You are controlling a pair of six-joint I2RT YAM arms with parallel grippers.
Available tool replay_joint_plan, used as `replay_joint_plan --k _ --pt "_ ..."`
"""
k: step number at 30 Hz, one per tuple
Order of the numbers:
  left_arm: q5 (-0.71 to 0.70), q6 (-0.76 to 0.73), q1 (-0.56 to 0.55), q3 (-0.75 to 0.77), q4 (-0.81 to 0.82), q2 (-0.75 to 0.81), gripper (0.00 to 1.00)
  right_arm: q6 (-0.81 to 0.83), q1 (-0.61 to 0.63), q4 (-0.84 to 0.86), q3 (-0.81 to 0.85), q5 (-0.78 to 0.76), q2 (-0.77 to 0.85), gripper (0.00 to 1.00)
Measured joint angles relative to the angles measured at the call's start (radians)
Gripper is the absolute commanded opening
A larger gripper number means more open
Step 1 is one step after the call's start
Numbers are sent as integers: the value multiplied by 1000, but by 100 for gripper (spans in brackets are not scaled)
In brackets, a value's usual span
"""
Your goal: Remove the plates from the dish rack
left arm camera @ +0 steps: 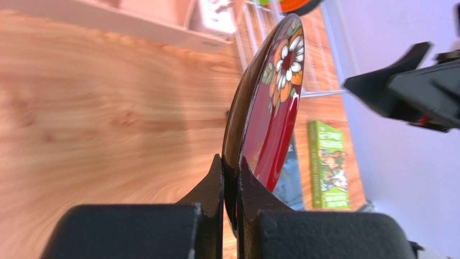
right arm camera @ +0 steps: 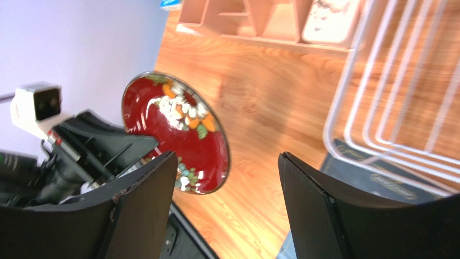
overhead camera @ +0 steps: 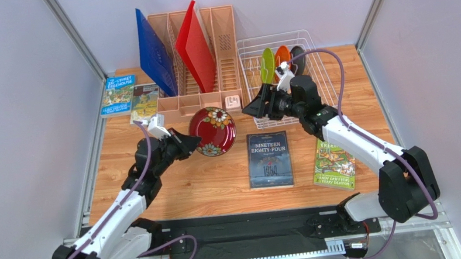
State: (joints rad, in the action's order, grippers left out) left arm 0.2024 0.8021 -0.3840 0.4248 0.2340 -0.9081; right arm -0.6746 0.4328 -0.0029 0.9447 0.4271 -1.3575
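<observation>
While the red plate (overhead camera: pixel 213 130) is gripped at its 9 o'clock rim by the left jaws, the right jaws stand wide and empty at its 3 o'clock, just apart from it.

**Top view**
- The dish rack (overhead camera: pixel 311 40) lies at 1 o'clock from the right jaws.
- Three plates stand on edge in the rack: green (overhead camera: pixel 266 65), orange (overhead camera: pixel 282 57) and dark (overhead camera: pixel 298 58). Their rims run roughly 12 to 6 o'clock.
- The right arm is plainly the nearer to them, and the green plate is the closest.
- Bare desk (overhead camera: pixel 186 181) lies at 6 to 7 o'clock of the red plate.
- A dark book (overhead camera: pixel 268 159) lies at 5 o'clock of the red plate, and the tan organiser (overhead camera: pixel 209 99) at 12 o'clock.

**Left wrist view**
- The red plate is seen edge-on, running from 6 toward 12 o'clock.
- The left jaws are pinched narrow on its lower rim, one finger on each face.
- The wood-grain desk shows on the underside of the plate. Whether the plate touches the desk cannot be told.

**Right wrist view**
- The two fingers are set wide apart with nothing between them.
- The red plate sits at 10 o'clock, beyond the left finger and tilted.
- The rack wires show at 2 o'clock.

**Judgement**
- The step in hand is setting the red plate flat on the bare desk.
- The desk surface is smooth and level, but the room is modest: the book and the organiser hem in the spot.
- The right jaws are placed to turn toward 1 o'clock and meet the green plate edge-on.
</observation>
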Motion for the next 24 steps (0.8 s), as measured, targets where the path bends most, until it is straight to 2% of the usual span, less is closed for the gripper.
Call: replay_joint_plan --k 5,9,14,21,22,24 --pt "-116 -22 0 -52 -179 151 0 79 -49 -123 77 -73 0 75" --pt "-228 -24 0 -107 -337 260 0 171 -79 -238 209 -188 -6 76" --pt "-349 -21 0 -163 -473 337 0 250 -133 -293 371 -290 -72 75" --pt "-408 10 0 -170 -475 305 0 290 -202 -368 496 -356 -236 75" --pt "-413 21 0 -170 -468 294 7 298 -210 -379 516 -367 -262 75" --pt "-416 32 0 -170 -454 280 10 312 -220 -402 550 -398 -305 75"
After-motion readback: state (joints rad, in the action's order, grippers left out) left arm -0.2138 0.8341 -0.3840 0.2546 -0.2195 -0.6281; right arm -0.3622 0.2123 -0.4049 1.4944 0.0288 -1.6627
